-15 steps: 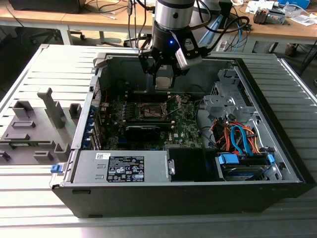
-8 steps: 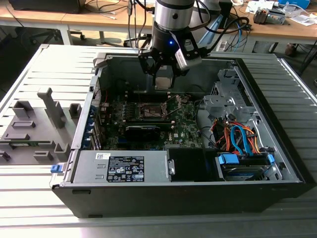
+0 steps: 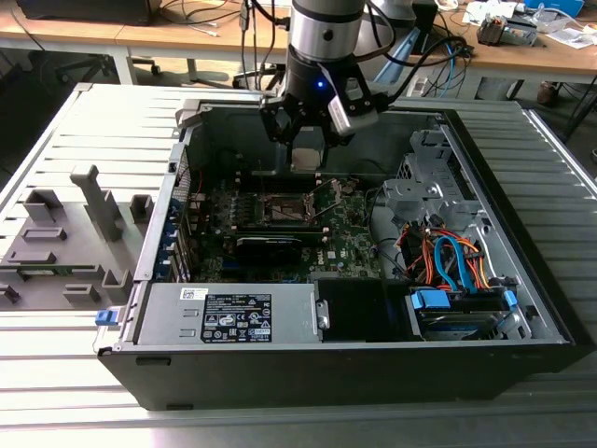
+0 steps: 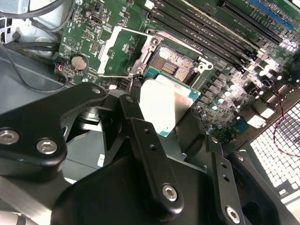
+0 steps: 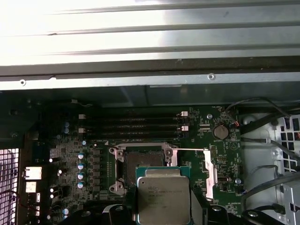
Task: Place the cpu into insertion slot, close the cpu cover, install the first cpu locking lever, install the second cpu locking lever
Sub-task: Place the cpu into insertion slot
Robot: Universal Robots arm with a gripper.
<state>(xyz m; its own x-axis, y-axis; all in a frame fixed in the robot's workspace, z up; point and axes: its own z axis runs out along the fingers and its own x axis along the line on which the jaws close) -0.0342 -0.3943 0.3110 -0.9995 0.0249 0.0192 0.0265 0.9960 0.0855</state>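
Chip [image 5: 164, 197] not seated yet: you have it pinched by two opposite edges between the jaws of the gripper [image 3: 308, 149], with its silver top facing the first wrist view. In the exterior view the gripper hangs in the upper middle of the frame, inside the open case [image 3: 326, 373] and above the far part of the green board [image 3: 350, 245]. Socket [image 5: 140, 164] lies bare and dark; in both wrist views it appears just past the chip's edge. Cover [image 4: 151, 49] is swung open off the socket at one side, and green board shows through its window. Memory slots [image 5: 131, 123] run beyond the socket.
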